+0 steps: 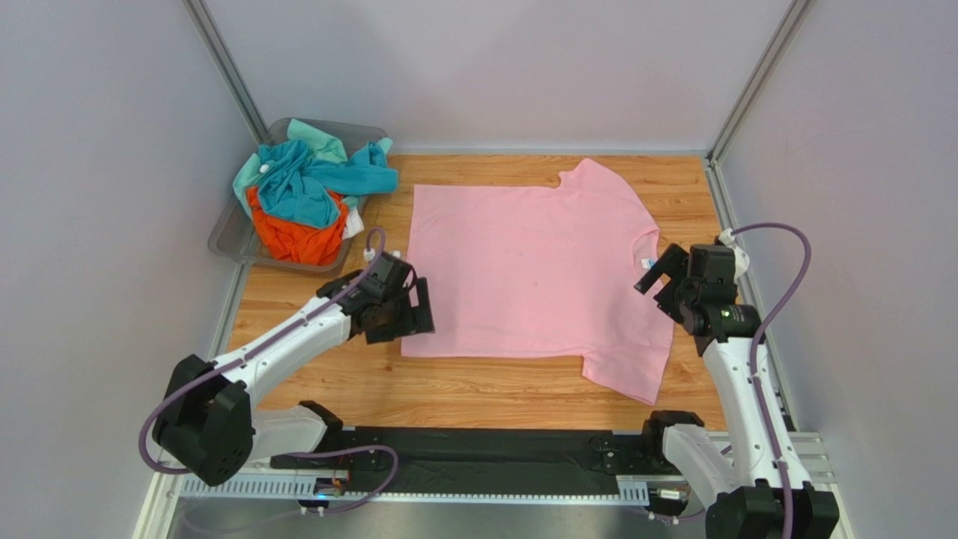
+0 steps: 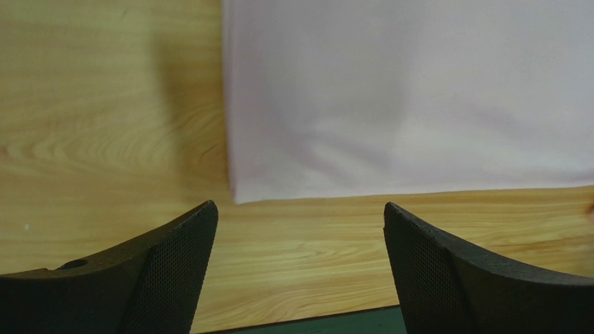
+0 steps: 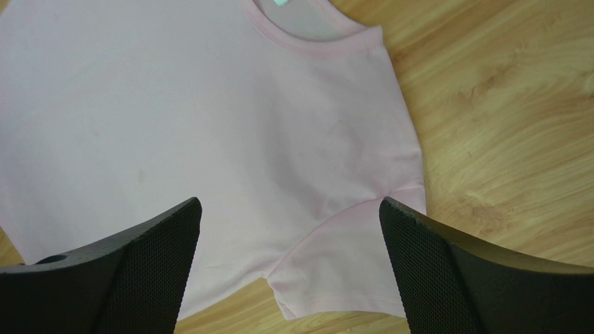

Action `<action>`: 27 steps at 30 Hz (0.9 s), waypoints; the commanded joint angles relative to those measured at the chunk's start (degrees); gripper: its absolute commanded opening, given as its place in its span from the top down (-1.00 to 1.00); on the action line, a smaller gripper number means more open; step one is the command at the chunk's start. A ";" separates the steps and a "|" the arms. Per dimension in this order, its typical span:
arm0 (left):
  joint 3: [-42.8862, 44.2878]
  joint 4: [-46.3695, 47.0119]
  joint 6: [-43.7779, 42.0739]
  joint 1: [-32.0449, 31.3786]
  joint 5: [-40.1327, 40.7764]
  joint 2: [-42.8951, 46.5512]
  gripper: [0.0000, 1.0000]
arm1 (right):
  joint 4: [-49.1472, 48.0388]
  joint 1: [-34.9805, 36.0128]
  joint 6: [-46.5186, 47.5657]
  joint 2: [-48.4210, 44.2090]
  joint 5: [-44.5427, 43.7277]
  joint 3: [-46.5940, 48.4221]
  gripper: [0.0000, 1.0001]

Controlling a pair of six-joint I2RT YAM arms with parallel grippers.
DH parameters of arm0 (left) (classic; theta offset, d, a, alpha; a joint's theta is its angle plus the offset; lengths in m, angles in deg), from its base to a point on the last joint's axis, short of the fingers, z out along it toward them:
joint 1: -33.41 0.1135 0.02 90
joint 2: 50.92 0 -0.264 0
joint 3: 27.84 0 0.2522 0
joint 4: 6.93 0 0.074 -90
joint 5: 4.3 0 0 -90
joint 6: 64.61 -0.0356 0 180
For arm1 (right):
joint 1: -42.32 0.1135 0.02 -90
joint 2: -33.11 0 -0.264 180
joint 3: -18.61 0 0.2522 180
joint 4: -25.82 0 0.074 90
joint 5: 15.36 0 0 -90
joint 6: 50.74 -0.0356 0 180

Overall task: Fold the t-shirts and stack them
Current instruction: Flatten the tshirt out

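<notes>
The light pink soft-cloth short-sleeved t-shirt [image 1: 529,270] lies spread flat on the wooden table [image 1: 484,387], roughly at its middle. We note its straight hem towards the left and its ribbed collar [image 3: 307,31] towards the right. One sleeve points to the far side, the other to the near right, and the cloth shows only faint creases.

We find the left gripper [image 1: 414,305] at the near left corner of the pink shirt, its jaws spread wide with nothing between them. In the left wrist view the hem corner lies just ahead of the black mesh-textured fingers [image 2: 164,268], apart from them, with bare wood beneath. The fingertips do not touch the table.

We find the right gripper [image 1: 661,272] at the collar side of the same shirt, jaws likewise wide apart and holding nothing. In the right wrist view it looks down on the near sleeve and shoulder, with the collar further ahead.

At the far left corner stands a grey translucent plastic bin [image 1: 231,241]. It holds a loose heap: a teal crumpled shirt [image 1: 298,185] on top, an orange crumpled shirt [image 1: 298,238] below it, and a mint green crumpled shirt [image 1: 321,140] at the back. The heap reaches close to the pink shirt
</notes>
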 commanded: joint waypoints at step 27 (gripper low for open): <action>-7.42 3.92 9.58 0.02 3.55 -9.06 0.56 | -0.10 -0.07 2.40 2.87 3.58 -6.25 -1.00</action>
